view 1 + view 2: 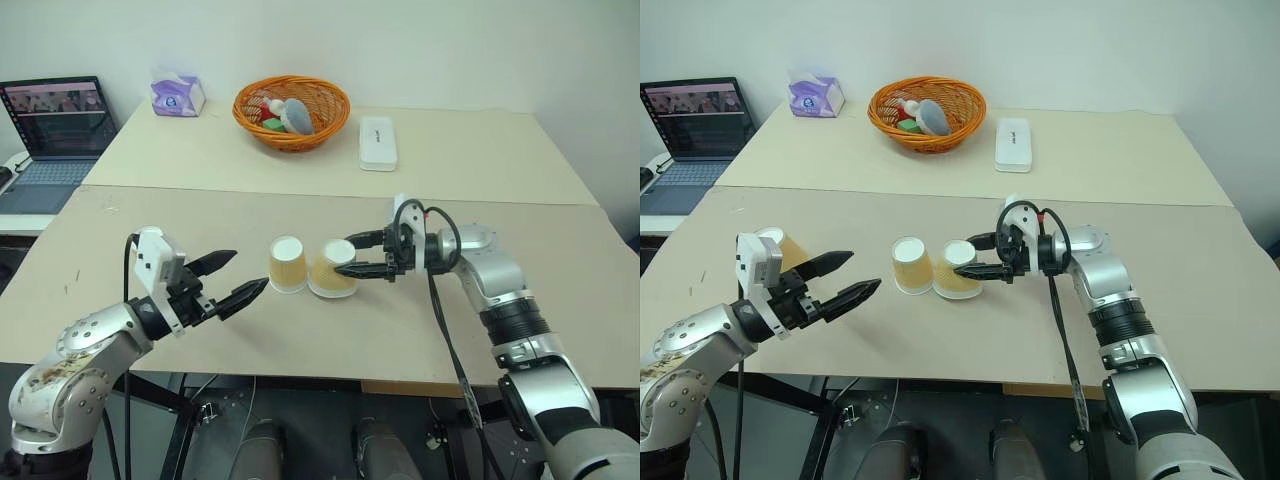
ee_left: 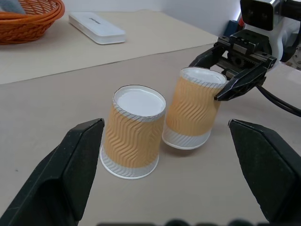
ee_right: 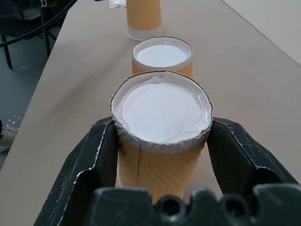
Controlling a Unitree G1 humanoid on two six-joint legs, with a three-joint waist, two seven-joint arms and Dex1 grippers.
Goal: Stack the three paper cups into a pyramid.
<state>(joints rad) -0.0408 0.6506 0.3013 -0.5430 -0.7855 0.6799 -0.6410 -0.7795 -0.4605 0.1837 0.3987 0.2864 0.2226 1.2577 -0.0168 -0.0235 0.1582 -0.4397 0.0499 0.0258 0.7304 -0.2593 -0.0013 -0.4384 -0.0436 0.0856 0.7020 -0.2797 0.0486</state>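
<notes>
Currently my right gripper (image 1: 356,256) has its jaws clamped on the sides of one inverted paper cup (image 1: 333,268), just below its upturned base, at the centre of the left eye frame. This held cup leans: its wide rim touches or nearly touches the table (image 1: 480,300), while its top tilts toward the gripper on the right. Its long axis is therefore off vertical.

Immediately left of it stands the second cup (image 1: 287,264), also inverted, upright, rim flat on the table. Their lower edges look touching or all but touching; I cannot tell which.

My left gripper (image 1: 235,279) hovers left of the second cup, jaws wide apart and empty, pointing toward the pair. The third cup (image 1: 788,248) sits further left, in the left part of the right eye frame, just behind this gripper's wrist.

Judgement: the base row is being set. The deciding relation is the held cup lying right of the standing one, tilted away from it; it needs to be brought upright beside its neighbour. The left arm is nearer the third cup, which would go on top.
</notes>
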